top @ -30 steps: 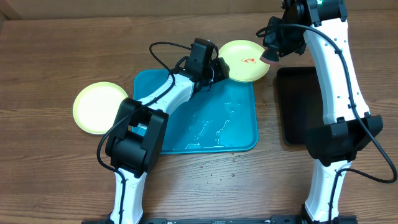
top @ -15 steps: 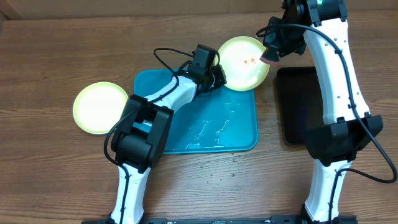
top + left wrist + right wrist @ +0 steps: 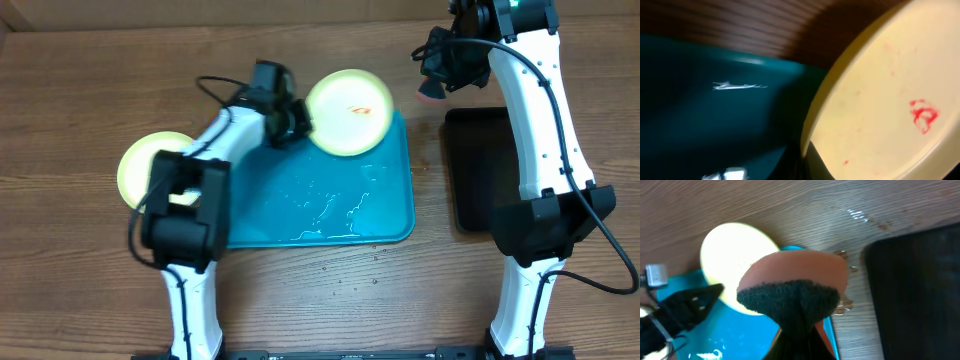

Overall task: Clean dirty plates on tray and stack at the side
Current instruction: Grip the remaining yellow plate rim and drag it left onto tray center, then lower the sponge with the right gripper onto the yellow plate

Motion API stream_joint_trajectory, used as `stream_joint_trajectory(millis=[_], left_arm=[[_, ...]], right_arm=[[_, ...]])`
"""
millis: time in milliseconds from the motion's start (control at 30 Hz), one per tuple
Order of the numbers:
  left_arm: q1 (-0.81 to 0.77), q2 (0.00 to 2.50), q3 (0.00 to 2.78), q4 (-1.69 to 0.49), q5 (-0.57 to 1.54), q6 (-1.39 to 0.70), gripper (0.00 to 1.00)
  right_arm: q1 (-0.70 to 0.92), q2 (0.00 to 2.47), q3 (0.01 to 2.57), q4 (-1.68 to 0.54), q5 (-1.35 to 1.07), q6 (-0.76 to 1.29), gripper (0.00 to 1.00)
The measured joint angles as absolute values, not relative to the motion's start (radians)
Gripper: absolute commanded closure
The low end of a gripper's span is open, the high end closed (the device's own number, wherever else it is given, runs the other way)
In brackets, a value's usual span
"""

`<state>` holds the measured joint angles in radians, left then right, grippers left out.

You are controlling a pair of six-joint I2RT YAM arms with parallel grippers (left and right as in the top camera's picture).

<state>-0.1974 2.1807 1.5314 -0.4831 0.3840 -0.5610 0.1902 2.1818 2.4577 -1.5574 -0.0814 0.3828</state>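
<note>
Pale yellow-green plate [image 3: 348,112] is over the far edge of the turquoise tray [image 3: 330,205]. The left gripper [image 3: 292,124] is clamped on its left rim. Cannot tell whether the plate touches the tray.

Left wrist view alone shows the red smear [image 3: 923,115] sharply; overhead it is a faint mark.

Sponge [image 3: 431,95], pinched in the right gripper [image 3: 433,85], hangs right of the plate, apart from it, near the black tray [image 3: 485,170]. In the right wrist view the sponge covers part of the plate.

Second plate [image 3: 145,172] lies on the table [image 3: 80,280] left of the tray, partly hidden by the left arm.
</note>
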Motion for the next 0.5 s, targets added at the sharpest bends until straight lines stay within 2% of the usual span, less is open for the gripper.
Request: stream_joint_trajectory(millis=[133,333,500], left_arm=[[-0.133,2.106,1.532,-0.667,0.347,-0.394,0.96],[-0.137,2.061,1.533,-0.875,0.320,-0.175,0.96],[-0.138,2.061,1.533,-0.964,0.314,-0.100,0.96]], right_arm=[[0.214,2.182,2.458,-1.557,-0.108,0.361,0.96],[0.289,2.182,2.444,-1.563,-0.125,0.345,0.96],[0.362,2.182,2.354,-1.544,-0.159,0.339,0.96]])
